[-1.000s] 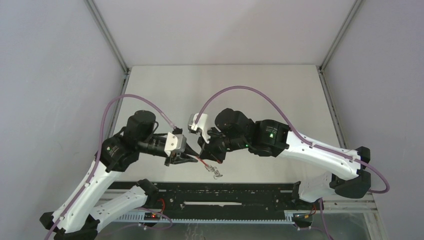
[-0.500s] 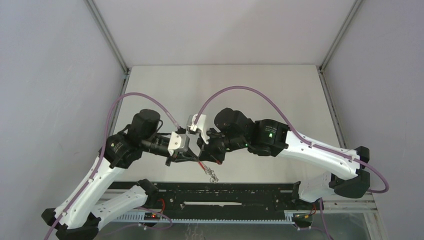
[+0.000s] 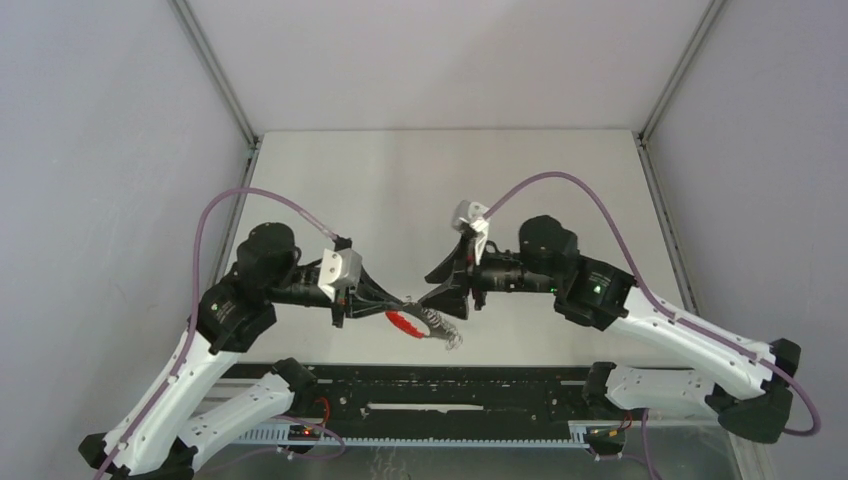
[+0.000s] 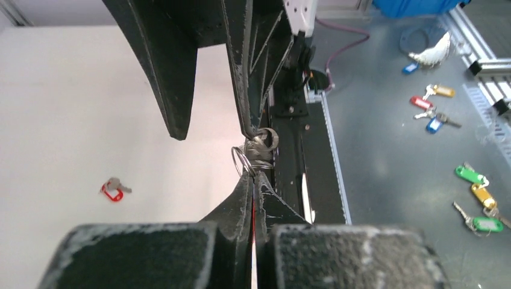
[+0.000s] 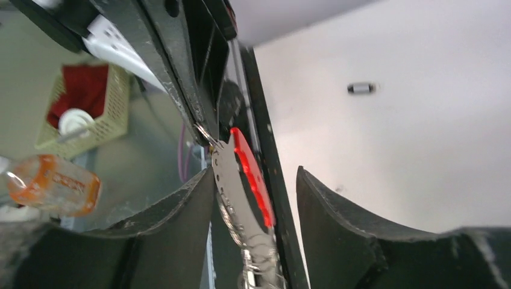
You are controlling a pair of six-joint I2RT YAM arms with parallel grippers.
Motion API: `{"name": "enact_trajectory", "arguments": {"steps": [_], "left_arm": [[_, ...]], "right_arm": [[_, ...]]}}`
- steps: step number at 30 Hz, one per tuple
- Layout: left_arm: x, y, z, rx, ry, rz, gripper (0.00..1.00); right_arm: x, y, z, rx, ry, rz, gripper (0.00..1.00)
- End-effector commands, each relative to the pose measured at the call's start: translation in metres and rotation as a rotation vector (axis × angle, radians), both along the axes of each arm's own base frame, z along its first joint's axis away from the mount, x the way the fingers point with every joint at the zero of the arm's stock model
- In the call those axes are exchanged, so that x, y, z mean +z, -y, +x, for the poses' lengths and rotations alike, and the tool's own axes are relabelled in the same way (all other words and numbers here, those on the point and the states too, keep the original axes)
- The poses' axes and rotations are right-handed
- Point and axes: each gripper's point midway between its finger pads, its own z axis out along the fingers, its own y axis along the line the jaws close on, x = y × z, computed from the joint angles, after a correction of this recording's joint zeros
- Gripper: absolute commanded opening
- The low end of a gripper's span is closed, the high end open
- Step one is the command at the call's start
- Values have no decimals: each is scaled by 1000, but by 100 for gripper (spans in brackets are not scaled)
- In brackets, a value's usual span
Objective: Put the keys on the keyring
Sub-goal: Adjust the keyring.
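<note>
My left gripper (image 3: 403,303) (image 4: 253,174) is shut on the bright red strap (image 3: 403,322) (image 5: 250,174), which shows as a red sliver between its fingers. The thin metal keyring (image 4: 243,161) sticks out just past those fingertips. The silvery keys (image 3: 441,331) (image 4: 263,141) (image 5: 232,192) hang bunched against the ring, high over the table's near edge. My right gripper (image 3: 438,289) (image 5: 255,173) faces the left one, open, its fingers (image 5: 181,211) on either side of the strap and a key. The left finger lies close against the key, not clamped.
A small key with a red tag (image 4: 113,189) lies on the white table (image 3: 420,180), and a short grey piece (image 5: 360,88) lies farther off. The black rail (image 3: 440,385) runs along the near edge. Beyond the table are coloured key tags (image 4: 479,198), a basket (image 5: 84,108) and an orange bottle (image 5: 54,183).
The left gripper closed on the red strap. The right gripper opened, turned and drew back to the right. Strap and keys now hang from the left gripper.
</note>
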Motion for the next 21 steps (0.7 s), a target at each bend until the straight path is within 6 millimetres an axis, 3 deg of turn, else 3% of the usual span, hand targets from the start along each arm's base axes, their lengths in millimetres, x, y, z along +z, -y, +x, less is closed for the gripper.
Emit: {"name": "enact_trajectory", "arguments": {"steps": [1,8,13,16,21], "left_arm": [[41,9,-12,-66,-39,-144,0],[50,10,-17,-105,-52,-164,0],[48,9,-16,-100,-31,-160,0],[47,9,-13,-83,-24,-155,0],[50,9,-11,-79,-19,-159,0]], "right_arm": [[67,5,-2,72,49,343,58],[81,16,-14,229,19,466,52],[90,36,0,224,-5,523,49],[82,35,7,187,13,488,45],[57,18,-2,172,33,395,47]]}}
